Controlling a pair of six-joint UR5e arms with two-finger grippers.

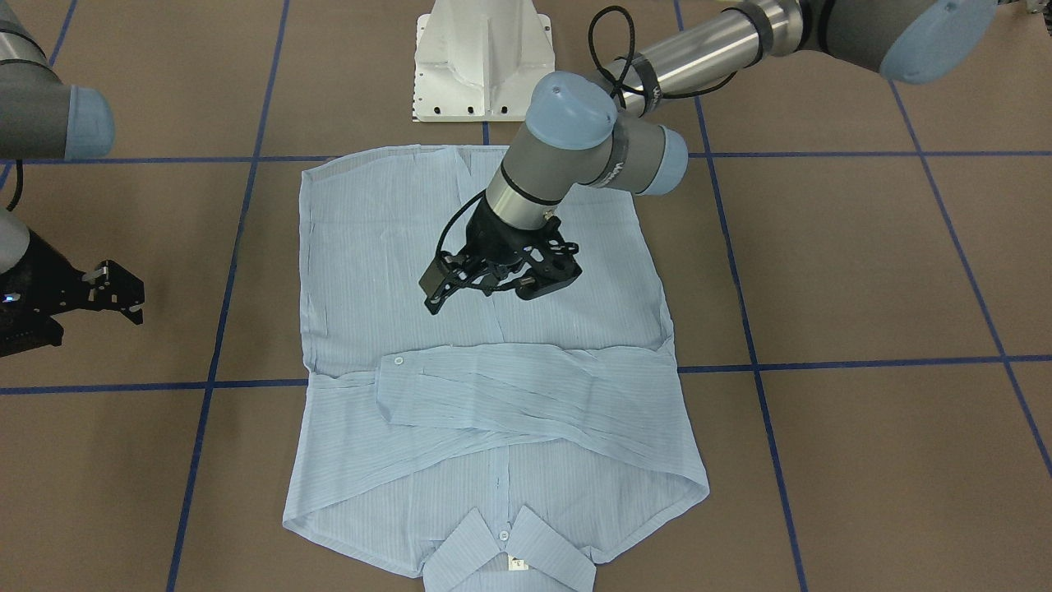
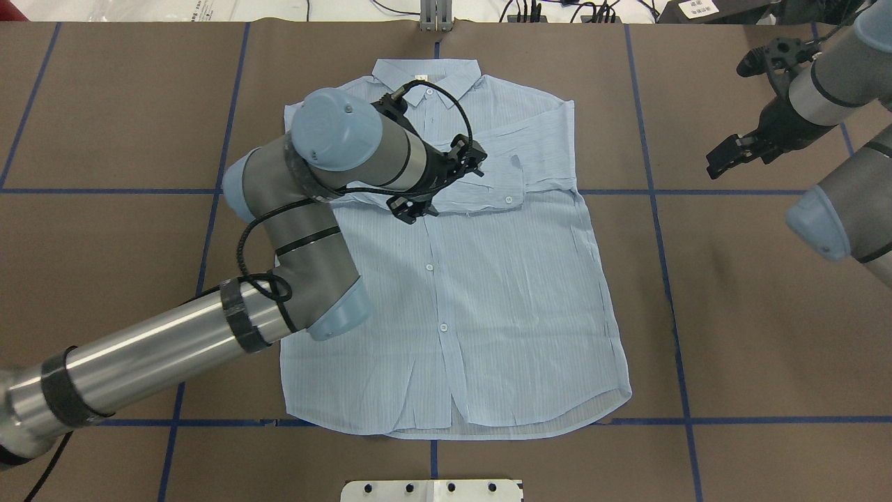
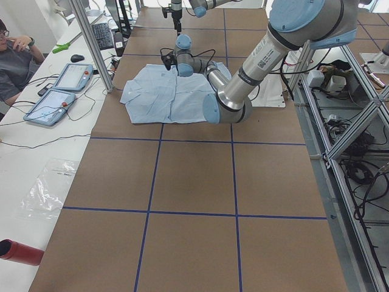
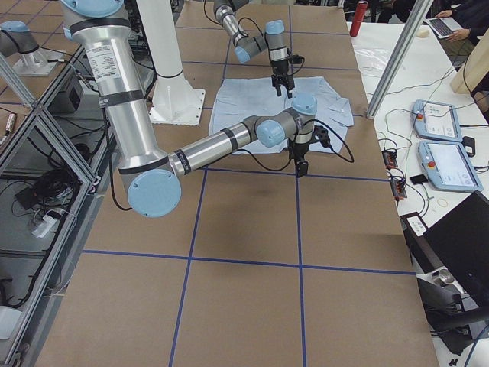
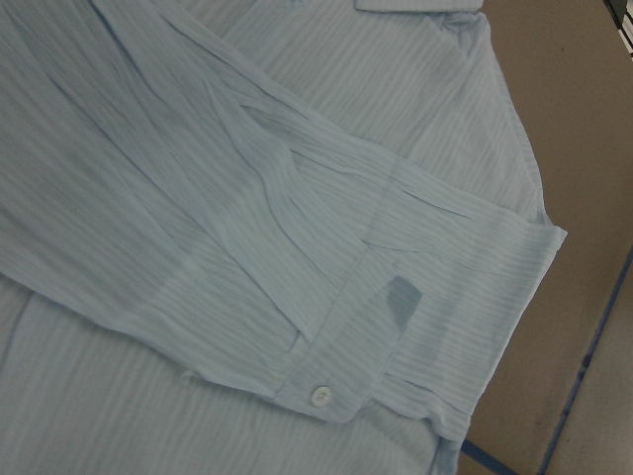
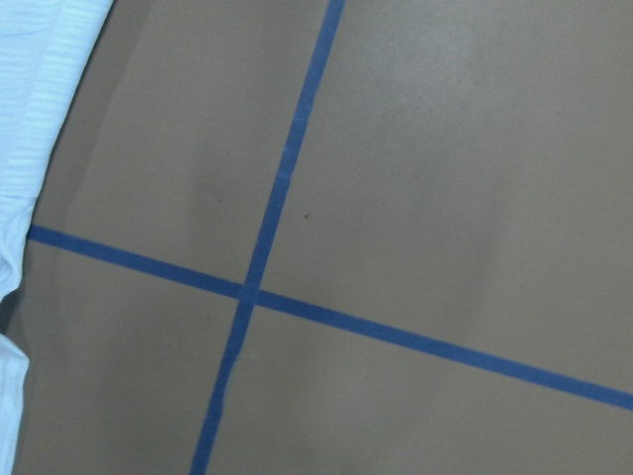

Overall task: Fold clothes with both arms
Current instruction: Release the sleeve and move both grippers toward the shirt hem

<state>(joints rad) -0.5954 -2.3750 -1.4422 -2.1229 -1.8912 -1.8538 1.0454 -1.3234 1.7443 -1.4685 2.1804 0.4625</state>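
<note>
The pale blue striped shirt [image 2: 488, 300] lies flat on the table, front up, with its collar [image 1: 501, 559] at the far side from the robot. Both sleeves are folded across the chest [image 1: 526, 386]. My left gripper [image 2: 442, 180] hangs just above the shirt's middle by the folded sleeves [image 1: 493, 279]; it is open and empty. The left wrist view shows a sleeve cuff with a white button [image 5: 318, 396] below it. My right gripper [image 2: 737, 111] is open and empty over bare table to the right of the shirt [image 1: 123, 292]. The right wrist view shows only the shirt's edge [image 6: 30, 99].
The brown table surface carries a grid of blue tape lines [image 6: 247, 292]. The white pedestal base [image 1: 483, 57] stands at the robot's edge of the table. An operators' desk with tablets [image 3: 61, 91] and a seated person runs along the far side.
</note>
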